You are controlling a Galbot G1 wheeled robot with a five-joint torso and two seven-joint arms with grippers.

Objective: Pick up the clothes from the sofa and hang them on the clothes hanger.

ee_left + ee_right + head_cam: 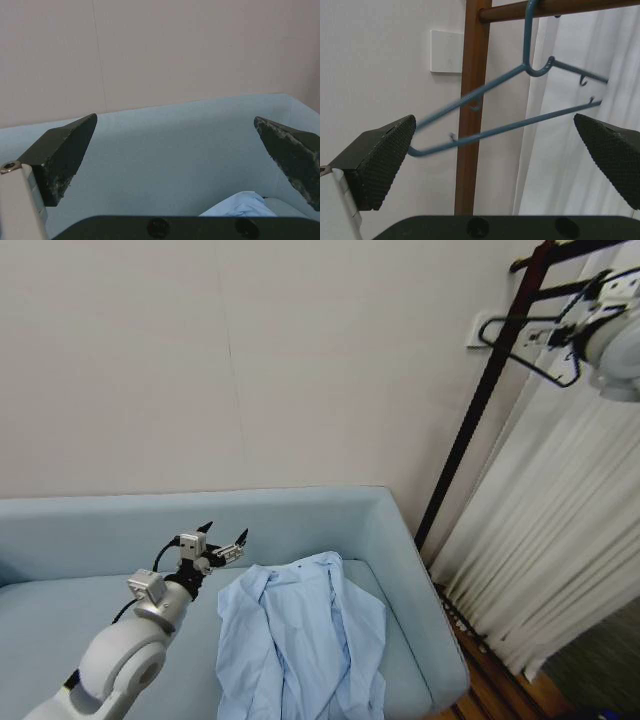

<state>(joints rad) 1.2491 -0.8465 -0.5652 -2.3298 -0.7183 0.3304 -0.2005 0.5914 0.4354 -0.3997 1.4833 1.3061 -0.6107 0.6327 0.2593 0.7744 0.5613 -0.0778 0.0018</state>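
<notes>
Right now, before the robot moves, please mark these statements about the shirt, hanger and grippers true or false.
1. The shirt lies on the sofa. True.
2. The left gripper is shut on the shirt. False: it is open, beside the shirt.
3. The hanger hangs from the rack bar. True.
4. The right gripper is down by the sofa. False: it is raised at the hanger, open.

Soft, even light is spread throughout; the white pleated curtain [560,540] at four o'clock is lit brightest. Faint shadows are cast across the pale blue upholstered sofa [80,525].
</notes>
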